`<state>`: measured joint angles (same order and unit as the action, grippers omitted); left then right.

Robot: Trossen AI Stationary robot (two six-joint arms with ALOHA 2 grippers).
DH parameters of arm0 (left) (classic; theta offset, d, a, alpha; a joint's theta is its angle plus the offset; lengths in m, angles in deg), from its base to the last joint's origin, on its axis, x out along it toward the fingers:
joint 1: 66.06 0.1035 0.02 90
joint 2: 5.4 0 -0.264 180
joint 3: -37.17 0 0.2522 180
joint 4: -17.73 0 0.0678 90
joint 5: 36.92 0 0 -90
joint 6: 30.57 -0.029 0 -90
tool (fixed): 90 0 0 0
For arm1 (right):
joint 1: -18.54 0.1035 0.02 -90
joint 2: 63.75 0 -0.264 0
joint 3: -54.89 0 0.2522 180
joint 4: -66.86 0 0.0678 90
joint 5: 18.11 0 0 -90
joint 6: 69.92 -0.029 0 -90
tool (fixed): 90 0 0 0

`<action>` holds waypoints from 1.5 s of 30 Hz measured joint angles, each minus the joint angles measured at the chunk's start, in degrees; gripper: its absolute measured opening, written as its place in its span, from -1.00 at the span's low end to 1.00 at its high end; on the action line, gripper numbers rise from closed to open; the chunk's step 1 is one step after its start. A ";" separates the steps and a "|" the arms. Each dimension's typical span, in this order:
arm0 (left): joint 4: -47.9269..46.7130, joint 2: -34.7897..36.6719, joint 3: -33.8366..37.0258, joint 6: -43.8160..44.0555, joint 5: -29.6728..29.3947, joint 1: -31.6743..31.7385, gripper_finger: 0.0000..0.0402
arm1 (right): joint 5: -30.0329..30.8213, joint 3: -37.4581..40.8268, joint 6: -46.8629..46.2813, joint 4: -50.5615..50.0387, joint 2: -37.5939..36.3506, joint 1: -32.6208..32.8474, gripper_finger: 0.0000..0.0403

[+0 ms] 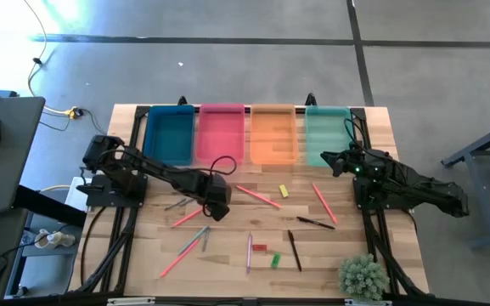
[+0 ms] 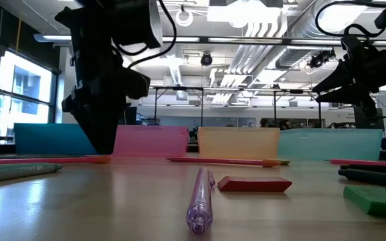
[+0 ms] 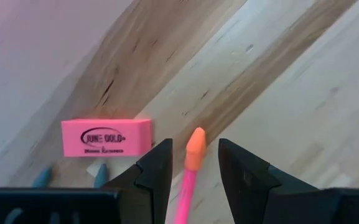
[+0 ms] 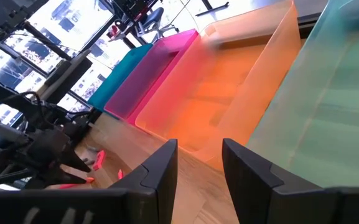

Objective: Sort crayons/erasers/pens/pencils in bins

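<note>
One pink pencil [image 3: 190,169] lies between the left pincer's [image 3: 195,163] open fingers.

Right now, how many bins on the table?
4, in a row along the table's far edge, left to right in the high view: teal-blue bin, pink-red bin, orange bin, mint-green bin. None looks hidden.

table [image 1: 397,136]: light wood | on it: bins [image 1: 220,134], pencils [image 1: 258,196], pens [image 1: 295,250], erasers [image 1: 284,191], possibly crayons
</note>
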<state>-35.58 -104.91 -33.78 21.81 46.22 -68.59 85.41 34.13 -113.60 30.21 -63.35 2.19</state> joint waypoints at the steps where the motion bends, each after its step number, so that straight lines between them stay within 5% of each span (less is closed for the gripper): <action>1: 0.42 -0.60 -0.01 0.00 0.18 0.00 -0.42 | 0.00 0.00 0.00 0.00 0.00 -0.01 -0.41; 11: 0.35 -3.54 -0.27 0.00 1.28 -0.02 -0.45 | 0.00 0.01 -0.36 0.00 0.00 0.00 -0.41; 31: 0.48 -3.34 -0.05 -0.16 3.61 -0.05 -0.95 | -4.68 0.00 -2.38 4.81 -0.02 -0.01 -0.41; 45: 9.04 9.11 0.14 2.29 6.85 4.57 -0.96 | -14.96 0.00 -2.40 10.65 -0.02 -0.01 -0.41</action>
<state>-26.54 -95.80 -33.65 24.10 53.07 -64.02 70.44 34.13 -116.00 40.85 -63.37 2.18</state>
